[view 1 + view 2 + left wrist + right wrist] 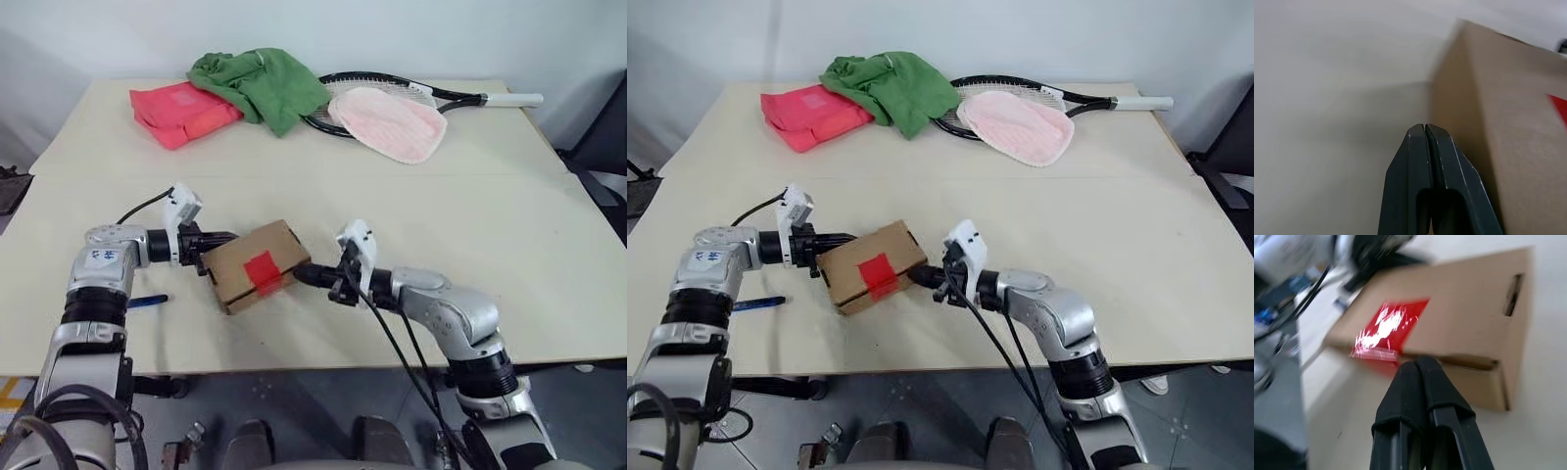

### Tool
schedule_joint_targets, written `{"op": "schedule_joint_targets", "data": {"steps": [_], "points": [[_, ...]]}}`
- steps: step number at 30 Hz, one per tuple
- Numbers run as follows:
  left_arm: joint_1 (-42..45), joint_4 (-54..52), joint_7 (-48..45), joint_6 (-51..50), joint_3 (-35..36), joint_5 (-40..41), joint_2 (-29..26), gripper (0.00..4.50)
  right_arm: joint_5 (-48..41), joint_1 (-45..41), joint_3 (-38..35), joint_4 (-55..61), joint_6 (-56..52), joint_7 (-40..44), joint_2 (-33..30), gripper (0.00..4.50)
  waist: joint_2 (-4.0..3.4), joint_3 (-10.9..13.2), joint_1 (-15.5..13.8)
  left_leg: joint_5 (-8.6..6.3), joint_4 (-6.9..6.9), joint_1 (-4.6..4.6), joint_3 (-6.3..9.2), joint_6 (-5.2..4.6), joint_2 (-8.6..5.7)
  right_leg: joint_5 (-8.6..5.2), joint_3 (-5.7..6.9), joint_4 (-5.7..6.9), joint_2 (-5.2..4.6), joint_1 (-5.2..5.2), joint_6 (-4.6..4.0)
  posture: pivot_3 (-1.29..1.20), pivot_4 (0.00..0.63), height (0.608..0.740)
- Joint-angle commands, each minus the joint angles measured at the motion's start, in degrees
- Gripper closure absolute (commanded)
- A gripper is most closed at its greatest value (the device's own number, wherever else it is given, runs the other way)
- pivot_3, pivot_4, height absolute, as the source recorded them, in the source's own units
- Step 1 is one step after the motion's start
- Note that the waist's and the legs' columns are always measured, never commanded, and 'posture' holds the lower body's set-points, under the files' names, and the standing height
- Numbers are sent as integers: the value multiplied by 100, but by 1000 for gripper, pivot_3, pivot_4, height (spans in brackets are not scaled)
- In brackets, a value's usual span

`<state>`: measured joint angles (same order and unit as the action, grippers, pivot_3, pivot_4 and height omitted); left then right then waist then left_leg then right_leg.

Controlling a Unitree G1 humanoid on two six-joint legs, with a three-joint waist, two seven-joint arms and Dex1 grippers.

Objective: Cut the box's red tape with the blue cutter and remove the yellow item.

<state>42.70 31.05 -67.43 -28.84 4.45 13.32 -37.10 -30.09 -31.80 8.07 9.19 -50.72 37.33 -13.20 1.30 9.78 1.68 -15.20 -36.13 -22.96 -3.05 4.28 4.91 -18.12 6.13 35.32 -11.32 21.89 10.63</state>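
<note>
I see the small brown cardboard box (251, 264) at centre frame, pinched between both closed, empty jaws — red tape square (263, 270) uncut, slim blue cutter (146, 301) untouched at lower left; everything's left.

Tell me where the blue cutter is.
The blue cutter lies on the table's near edge, on the robot's left, left of the box.

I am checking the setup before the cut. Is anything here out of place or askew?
Yes. The box sits askew between both shut claws, one flap edge gaping beside the red tape. The blue cutter lies unheld beside the left arm.
</note>
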Motion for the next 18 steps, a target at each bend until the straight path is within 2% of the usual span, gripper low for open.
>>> {"op": "schedule_joint_targets", "data": {"steps": [1,5,7,10,13,18], "points": [[-322,-1172,318,-930,255,563,88,4457,292,-191,-185,-306,404,-217,-64,4500,0,0,-11,0,0,0,0,0,0,0,0,2,-2,1,0,0,150,740],[-621,-1843,744,-1339,363,832,326,4457,601,-285,-223,-582,863,-177,-300,4500,0,0,-27,0,-5,0,0,0,-1,0,0,9,-5,1,0,0,150,740],[-752,-2147,940,-1498,445,969,440,4457,664,-280,-272,-595,1048,76,-611,4500,0,0,-28,0,-9,-1,0,0,-1,0,0,9,-5,0,0,0,150,740],[-990,-2551,1019,-1669,477,1043,242,4457,481,-215,-429,-401,1031,470,-1040,4500,0,0,-12,0,-7,-4,-1,0,-1,0,-1,7,-5,3,0,0,150,740],[-1351,-2844,918,-1876,530,1126,-208,4457,342,-32,-461,-157,794,849,-1556,4500,-1,1,26,0,5,-4,-4,0,0,0,-2,9,-4,19,-1,0,150,740],[-1788,-2992,956,-1695,387,1102,-426,4457,372,204,-335,-47,698,920,-1708,4500,-3,2,-14,0,6,-9,-14,0,0,-1,-5,14,-6,36,-2,0,150,740]]}}
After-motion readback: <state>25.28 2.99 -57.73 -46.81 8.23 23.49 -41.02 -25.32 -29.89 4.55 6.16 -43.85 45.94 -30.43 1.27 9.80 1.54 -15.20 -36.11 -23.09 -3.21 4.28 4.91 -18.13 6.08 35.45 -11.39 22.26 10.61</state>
